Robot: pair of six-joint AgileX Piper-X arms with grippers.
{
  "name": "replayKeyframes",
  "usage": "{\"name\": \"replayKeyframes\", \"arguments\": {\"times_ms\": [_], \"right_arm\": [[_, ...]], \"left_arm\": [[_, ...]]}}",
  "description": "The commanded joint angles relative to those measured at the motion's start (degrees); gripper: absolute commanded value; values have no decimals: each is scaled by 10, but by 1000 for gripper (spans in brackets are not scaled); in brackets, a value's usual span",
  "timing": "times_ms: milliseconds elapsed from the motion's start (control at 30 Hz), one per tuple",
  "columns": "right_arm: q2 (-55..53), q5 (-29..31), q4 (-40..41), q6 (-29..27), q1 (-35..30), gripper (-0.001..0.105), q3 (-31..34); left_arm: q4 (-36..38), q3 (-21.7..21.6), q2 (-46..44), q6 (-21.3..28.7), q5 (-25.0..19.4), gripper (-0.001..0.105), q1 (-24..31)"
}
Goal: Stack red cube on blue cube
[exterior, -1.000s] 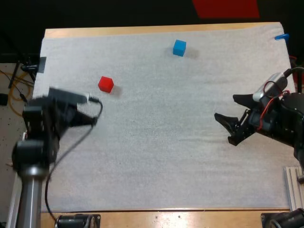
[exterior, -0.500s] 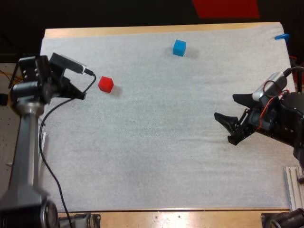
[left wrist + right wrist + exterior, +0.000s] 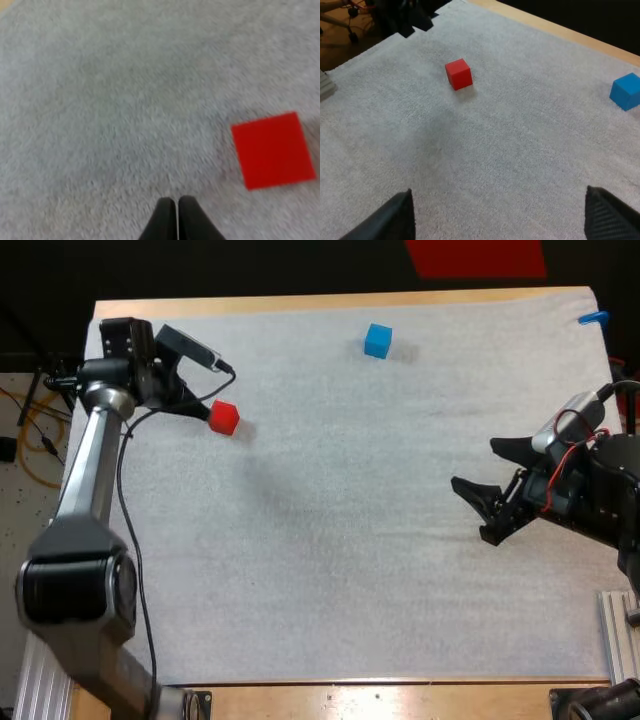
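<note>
The red cube (image 3: pixel 223 417) lies on the white mat at the far left, and the blue cube (image 3: pixel 377 340) sits near the far edge, right of centre. My left gripper (image 3: pixel 196 406) hovers just left of the red cube, its fingertips (image 3: pixel 165 210) touching, shut on nothing, with the red cube (image 3: pixel 272 149) beside them and apart. My right gripper (image 3: pixel 482 485) stays at the right side of the mat, fingers wide apart. From the right wrist I see the red cube (image 3: pixel 458 73), the blue cube (image 3: pixel 626 90) and the left gripper (image 3: pixel 412 20) beyond the red one.
The white mat (image 3: pixel 330 540) covers most of the wooden table (image 3: pixel 300 303). Wide bare mat lies between the two cubes and in the middle, between both arms.
My left arm has swung from the near left toward the far left and now has its gripper right beside the red cube. The right arm and both cubes have stayed put.
</note>
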Motion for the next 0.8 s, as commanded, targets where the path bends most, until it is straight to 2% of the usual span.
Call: {"name": "replayKeyframes", "arguments": {"times_ms": [0, 233, 500, 767], "right_arm": [[-1, -4, -3, -5, 1, 67, -6], [0, 0, -3, -5, 1, 67, -6], [0, 7, -3, -5, 1, 67, -6], [0, 9, -3, -5, 1, 67, -6]], "left_arm": [[-5, -18, 14, -3, -13, 0, -2], [-5, -59, 76, -3, -16, 0, -6], [-5, -64, 125, -17, -25, 0, -6], [43, -65, 145, -26, -14, 0, -20]]}}
